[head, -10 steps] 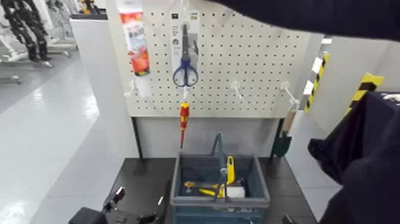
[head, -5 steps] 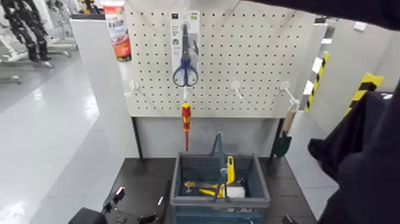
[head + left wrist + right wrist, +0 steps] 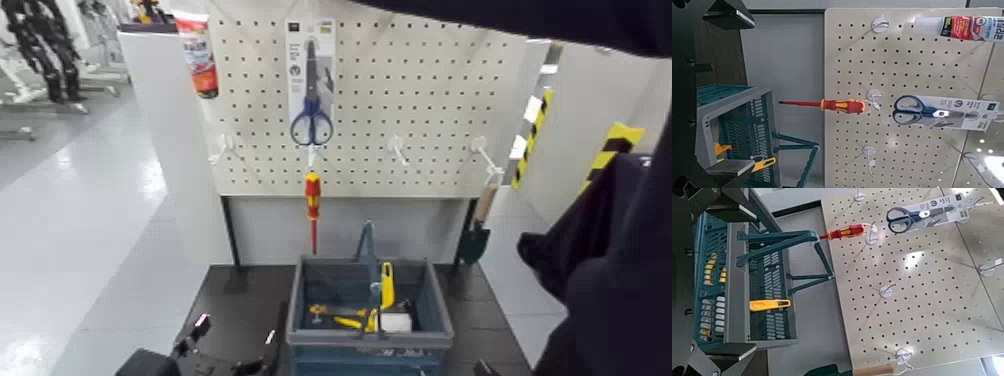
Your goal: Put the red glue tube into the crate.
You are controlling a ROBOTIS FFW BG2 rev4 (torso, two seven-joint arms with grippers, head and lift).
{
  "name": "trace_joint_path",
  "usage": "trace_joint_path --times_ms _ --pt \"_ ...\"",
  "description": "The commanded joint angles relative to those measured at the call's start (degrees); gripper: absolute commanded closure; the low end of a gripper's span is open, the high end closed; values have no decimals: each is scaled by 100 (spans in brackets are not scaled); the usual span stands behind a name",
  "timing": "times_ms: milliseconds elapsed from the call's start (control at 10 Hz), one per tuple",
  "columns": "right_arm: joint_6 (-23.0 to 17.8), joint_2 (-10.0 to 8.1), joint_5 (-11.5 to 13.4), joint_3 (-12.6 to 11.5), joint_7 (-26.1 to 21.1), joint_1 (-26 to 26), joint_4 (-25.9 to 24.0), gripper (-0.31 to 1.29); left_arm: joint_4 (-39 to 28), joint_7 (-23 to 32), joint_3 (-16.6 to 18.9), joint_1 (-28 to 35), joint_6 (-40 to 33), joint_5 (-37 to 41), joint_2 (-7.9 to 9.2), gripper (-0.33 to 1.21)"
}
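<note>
Leftward of its earlier place hangs one red-and-white printed glue tube (image 3: 198, 55), at the white perforated pegboard's (image 3: 430, 110) upper left. Left tool (image 3: 742, 92): open, left of the blue-grey plastic crate (image 3: 370, 340). Right tool (image 3: 750, 280): open, crate's right.

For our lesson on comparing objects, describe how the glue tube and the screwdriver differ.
The glue tube is broad and flat; the screwdriver is slim, with a long narrow shaft. The tube is red and white with printed lettering, while the screwdriver has a red-and-yellow handle. The tube is near the pegboard's upper left in the head view; the screwdriver hangs lower, toward the crate. Both show red and are outside the crate.
</note>
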Motion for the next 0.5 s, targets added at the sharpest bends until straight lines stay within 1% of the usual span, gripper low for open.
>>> trace_joint_path --times_ms 100,500 --pt "-4 0 0 -2 1 0 -2 14 0 17 -2 9 -28 0 -3 7" --pt "22 0 -9 -11 27 0 -11 14 0 34 -20 18 -36 9 -3 7"
